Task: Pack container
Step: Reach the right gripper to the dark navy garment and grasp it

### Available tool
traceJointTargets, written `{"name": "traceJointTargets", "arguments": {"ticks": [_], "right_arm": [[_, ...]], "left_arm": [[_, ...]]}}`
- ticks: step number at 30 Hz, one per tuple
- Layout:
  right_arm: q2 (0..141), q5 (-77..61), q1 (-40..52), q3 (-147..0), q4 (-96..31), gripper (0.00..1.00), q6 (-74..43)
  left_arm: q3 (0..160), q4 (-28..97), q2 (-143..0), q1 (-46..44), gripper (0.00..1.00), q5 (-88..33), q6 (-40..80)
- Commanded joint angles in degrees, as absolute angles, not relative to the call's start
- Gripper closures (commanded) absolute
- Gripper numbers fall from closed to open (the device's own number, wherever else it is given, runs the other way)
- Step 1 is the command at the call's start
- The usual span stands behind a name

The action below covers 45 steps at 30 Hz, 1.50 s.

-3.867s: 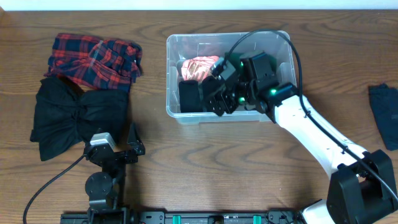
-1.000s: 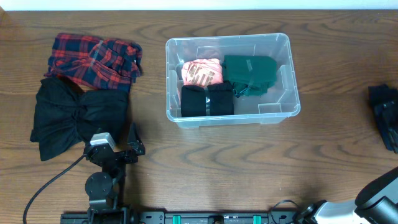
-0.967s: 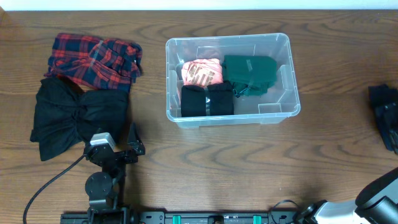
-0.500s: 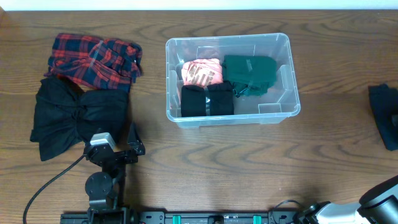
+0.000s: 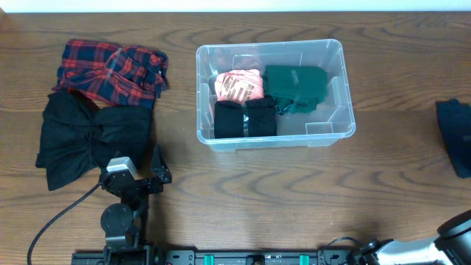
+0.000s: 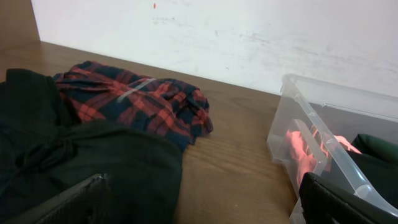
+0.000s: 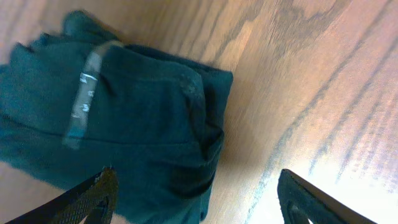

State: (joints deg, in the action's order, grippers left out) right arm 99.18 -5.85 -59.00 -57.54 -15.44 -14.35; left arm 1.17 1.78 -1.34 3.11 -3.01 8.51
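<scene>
The container (image 5: 340, 87), a clear plastic bin, stands mid-table holding a pink garment (image 5: 238, 86), a green garment (image 5: 296, 87) and a black folded garment (image 5: 245, 118). In the left wrist view the container (image 6: 311, 134) is at the right. My left gripper (image 5: 156, 173) is held raised near the front left, open and empty (image 6: 199, 208). In the right wrist view my right gripper (image 7: 199, 205) hangs open over a dark blue folded garment (image 7: 124, 118), whose right edge lies between the fingers. That garment (image 5: 455, 132) is at the table's right edge.
A red plaid cloth (image 5: 110, 70) and a black cloth (image 5: 92, 140) lie at the left, just ahead of the left gripper (image 6: 130, 102). A white wall runs behind the table (image 6: 249, 37). A link of the right arm (image 5: 458, 234) shows at the bottom right corner.
The right arm has left the bin, where the green garment now lies, and gone to the right edge. Its link at the bottom right has slid further out of the overhead view. The left arm is still.
</scene>
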Motion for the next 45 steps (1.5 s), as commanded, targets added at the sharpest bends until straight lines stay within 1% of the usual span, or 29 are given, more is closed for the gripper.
{"name": "traceJointTargets", "arguments": {"ticks": [1, 9, 16, 19, 20, 22, 23, 24, 27, 28, 34, 39, 45], "right_arm": [[102.45, -6.46, -59.24, -57.12, -14.5, 0.22, -13.63], [105.41, -6.44, -59.29, -57.12, -11.33, 0.28, -13.43], [107.55, -6.42, -59.24, -57.12, -10.2, 0.4, -13.37], [108.27, -6.44, -59.24, -57.12, -9.54, 0.47, -13.37], [108.42, -6.44, -59.22, -57.12, -9.32, 0.5, -13.32], [108.55, -6.44, -59.22, -57.12, -9.04, 0.61, -13.19], [108.55, -6.44, -59.22, -57.12, -8.91, 0.71, -13.19], [108.55, -6.44, -59.22, -57.12, -8.75, 0.76, -13.19], [108.55, -6.48, -59.18, -57.14, -8.78, 0.97, -13.21], [108.55, -6.61, -59.05, -57.14, -8.95, 0.99, -13.21], [107.13, -11.14, -56.9, -57.43, -9.85, 0.99, -13.23], [102.19, -11.22, -52.25, -59.09, -12.58, 0.99, -13.34], [93.1, -11.79, -45.1, -61.32, -15.64, 0.99, -16.53]], "left_arm": [[0.23, 3.84, -1.34, 3.2, 0.02, -2.76, 7.51], [0.23, 3.84, -1.34, 3.2, 0.02, -2.76, 7.51], [0.23, 3.84, -1.34, 3.2, 0.02, -2.76, 7.51], [0.23, 3.84, -1.34, 3.2, 0.02, -2.76, 7.51], [0.23, 3.84, -1.34, 3.2, 0.02, -2.76, 7.51], [0.23, 3.86, -1.34, 3.2, 0.02, -2.76, 7.51], [0.23, 3.84, -1.34, 3.2, 0.02, -2.76, 7.51], [0.23, 3.86, -1.34, 3.2, 0.02, -2.76, 7.51], [0.23, 3.86, -1.34, 3.2, 0.02, -2.76, 7.51], [0.23, 3.84, -1.34, 3.2, 0.02, -2.76, 7.51], [0.23, 3.84, -1.34, 3.2, 0.02, -2.76, 7.51], [0.23, 3.84, -1.34, 3.2, 0.02, -2.74, 7.51], [0.23, 3.86, -1.34, 3.2, 0.02, -2.76, 7.51]]}}
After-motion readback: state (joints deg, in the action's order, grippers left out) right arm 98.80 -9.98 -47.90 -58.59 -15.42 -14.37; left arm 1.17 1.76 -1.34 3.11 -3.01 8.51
